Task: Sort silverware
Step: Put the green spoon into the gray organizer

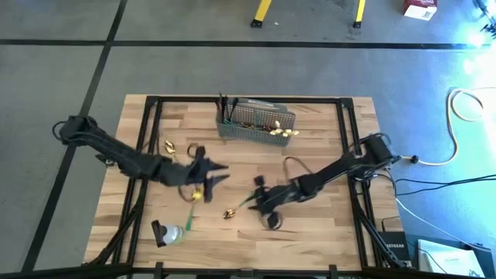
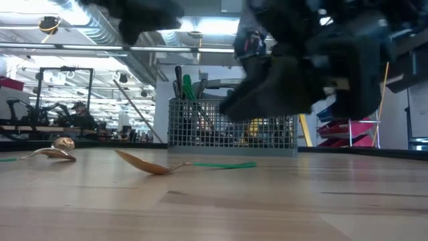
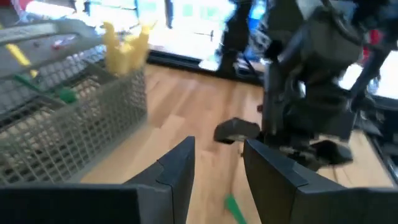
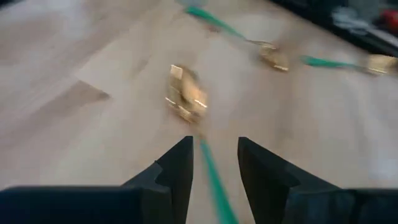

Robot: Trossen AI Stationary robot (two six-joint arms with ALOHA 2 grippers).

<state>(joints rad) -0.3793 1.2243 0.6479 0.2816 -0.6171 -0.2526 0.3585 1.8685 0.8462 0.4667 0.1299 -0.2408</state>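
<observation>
Low view: shiny gold spoon [image 2: 150, 165], curved

table [image 1: 310, 232]: pale wood planks, smooth, satin | basket [image 1: 256, 124]: grey wire mesh, matt | spoon [image 4: 185, 93] ahead of right gripper [image 4: 214, 163]: gold metal, glossy, green handle | fingers [image 3: 180, 171] of left gripper [image 3: 217, 171]: dark, matt, plastic-looking

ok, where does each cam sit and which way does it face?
High: overhead, angled down; table, both arms, basket.
Low: table height, level toward room; basket, spoon, arms above.
Left wrist: past its open tool at right arm, basket.
Right wrist: over its open tool down at a spoon.
Shared: basket in high, low, left wrist.
</observation>
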